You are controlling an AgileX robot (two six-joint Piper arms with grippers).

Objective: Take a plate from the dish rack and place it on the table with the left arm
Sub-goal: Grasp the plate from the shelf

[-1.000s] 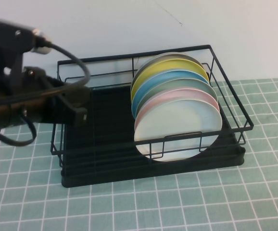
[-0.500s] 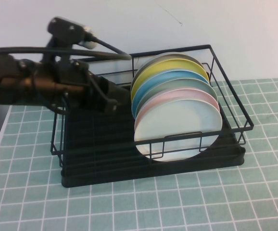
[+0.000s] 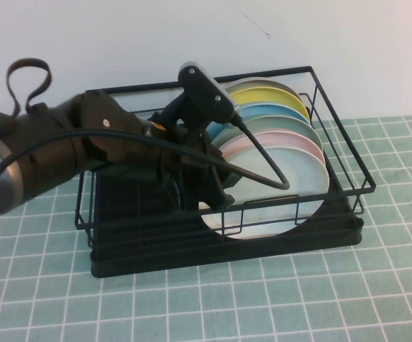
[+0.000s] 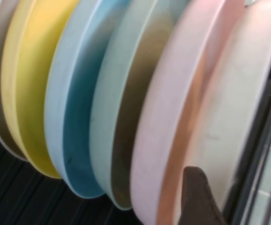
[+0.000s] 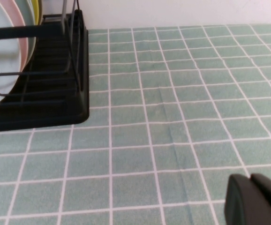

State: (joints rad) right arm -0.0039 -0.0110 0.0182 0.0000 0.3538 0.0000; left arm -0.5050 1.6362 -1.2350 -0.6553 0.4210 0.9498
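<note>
The pale white plate (image 3: 281,187) stands upright as the front plate of the row in the black wire dish rack (image 3: 149,239), on the green tiled table (image 3: 263,299). The left arm reaches across the rack, and my left gripper (image 3: 217,194) is at the plate's left edge. In the left wrist view the plate (image 4: 229,117) is seen edge-on. My left gripper (image 4: 238,201) is open, with one finger (image 4: 196,197) between this plate and the pink plate (image 4: 173,117). My right gripper (image 5: 253,199) is shut and empty, low over the tiles to the right of the rack (image 5: 41,98).
Behind the front plate stand the pink plate (image 3: 263,144), a pale green plate (image 3: 281,127), a light blue plate (image 3: 263,114) and a yellow plate (image 3: 270,94). The rack's front wire rail (image 3: 291,203) crosses the front plate. Bare tiles (image 5: 173,117) lie in front of and to the right of the rack.
The left arm has swung from the rack's left end rightward into the rack, bringing its gripper to the plates' left edge. The plates have not moved.
</note>
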